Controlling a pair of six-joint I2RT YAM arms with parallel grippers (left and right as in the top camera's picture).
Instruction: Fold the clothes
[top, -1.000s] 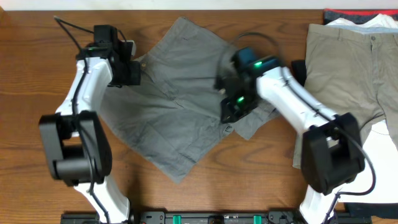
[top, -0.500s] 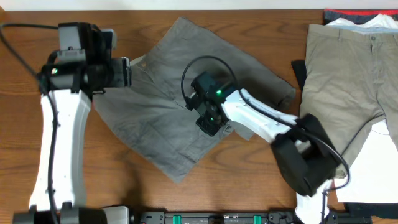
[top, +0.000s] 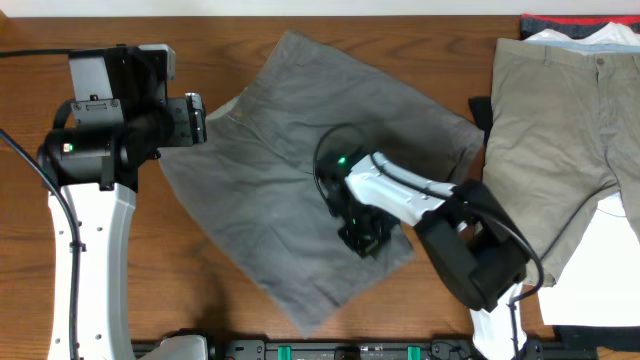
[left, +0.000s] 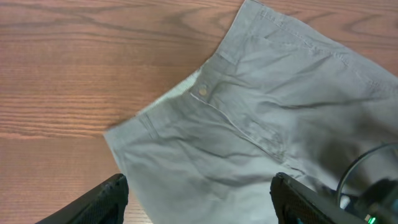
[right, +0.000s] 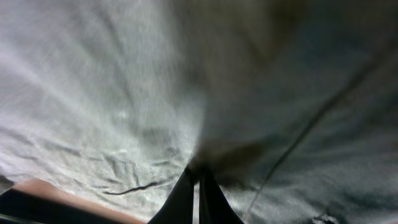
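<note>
The grey shorts (top: 290, 160) lie spread and wrinkled across the middle of the table, waistband toward the left. My left gripper (top: 197, 118) hangs open just off the waistband's left corner. In the left wrist view its fingers (left: 106, 200) stand wide apart over the shorts (left: 261, 112), nothing between them. My right gripper (top: 362, 236) is pressed down on the lower right part of the shorts. In the right wrist view it (right: 198, 172) is shut, with a pinch of the grey cloth (right: 112, 93) gathered at the tips.
Khaki trousers (top: 560, 120) lie flat at the right, partly over a white garment (top: 605, 265). A red-black garment (top: 560, 20) shows at the back right edge. A dark piece (top: 480, 108) sits between shorts and trousers. Bare wood lies to the left of the shorts.
My left gripper opened and drew back left off the waistband. My right gripper swept from the shorts' right side toward the front and closed, and the cloth's lower right part now lies spread out.
</note>
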